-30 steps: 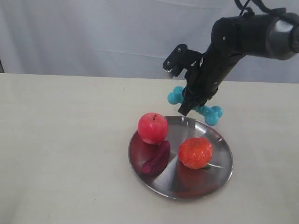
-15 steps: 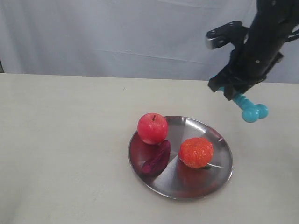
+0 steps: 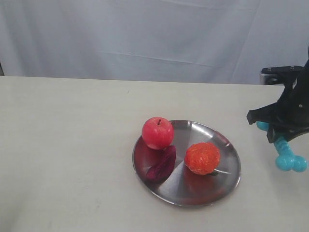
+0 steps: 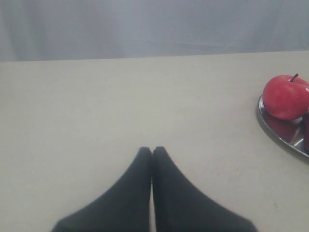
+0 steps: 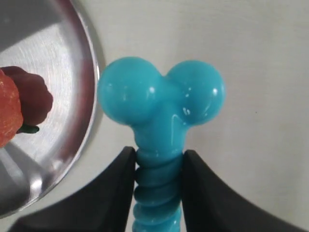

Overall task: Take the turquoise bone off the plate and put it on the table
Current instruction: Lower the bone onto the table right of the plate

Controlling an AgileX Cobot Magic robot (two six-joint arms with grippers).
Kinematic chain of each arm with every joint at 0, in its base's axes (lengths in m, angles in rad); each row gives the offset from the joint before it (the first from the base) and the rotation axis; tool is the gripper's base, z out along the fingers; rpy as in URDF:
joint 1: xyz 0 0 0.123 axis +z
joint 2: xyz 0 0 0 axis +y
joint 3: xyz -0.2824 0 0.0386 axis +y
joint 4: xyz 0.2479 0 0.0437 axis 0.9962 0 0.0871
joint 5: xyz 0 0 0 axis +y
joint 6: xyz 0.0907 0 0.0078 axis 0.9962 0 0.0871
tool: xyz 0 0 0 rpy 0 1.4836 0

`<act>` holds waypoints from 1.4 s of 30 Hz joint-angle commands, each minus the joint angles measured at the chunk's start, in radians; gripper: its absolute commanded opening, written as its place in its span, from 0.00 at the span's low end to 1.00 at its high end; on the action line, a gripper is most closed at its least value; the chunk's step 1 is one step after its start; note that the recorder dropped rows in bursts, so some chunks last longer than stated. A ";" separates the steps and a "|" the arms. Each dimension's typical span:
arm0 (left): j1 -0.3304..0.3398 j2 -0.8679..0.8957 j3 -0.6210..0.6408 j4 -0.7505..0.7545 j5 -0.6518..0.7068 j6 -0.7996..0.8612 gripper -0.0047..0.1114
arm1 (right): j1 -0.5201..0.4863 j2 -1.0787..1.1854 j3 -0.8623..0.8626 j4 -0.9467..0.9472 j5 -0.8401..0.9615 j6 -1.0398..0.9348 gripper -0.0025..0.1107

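Observation:
My right gripper [image 3: 282, 135] [image 5: 159, 157] is shut on the ribbed shaft of the turquoise bone [image 3: 287, 154] [image 5: 161, 104]. It holds the bone above the pale beige table [image 3: 63, 145], to the right of the steel plate [image 3: 227, 181] and clear of its rim [image 5: 89, 58]. One knobbed end hangs down toward the tabletop. My left gripper [image 4: 152, 151] is shut and empty, well above the bare table left of the plate [image 4: 275, 133]; it does not show in the exterior view.
On the plate lie a red apple [image 3: 157, 132] [image 4: 286, 96], an orange-red fruit [image 3: 202, 158] [image 5: 8, 108] and a dark purple piece [image 3: 162, 164]. A grey-white curtain [image 3: 145, 34] hangs behind the table.
My right gripper has carried the turquoise bone from over the plate's far rim to the right and down, off the plate. The fruit on the plate has not moved.

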 commanded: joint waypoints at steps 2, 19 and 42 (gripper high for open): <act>-0.003 -0.001 0.003 0.000 -0.001 -0.001 0.04 | -0.007 0.013 0.042 -0.004 -0.075 0.044 0.02; -0.003 -0.001 0.003 0.000 -0.001 -0.001 0.04 | -0.007 0.175 0.044 -0.004 -0.169 0.073 0.02; -0.003 -0.001 0.003 0.000 -0.001 -0.001 0.04 | -0.007 0.250 0.044 -0.019 -0.225 0.077 0.02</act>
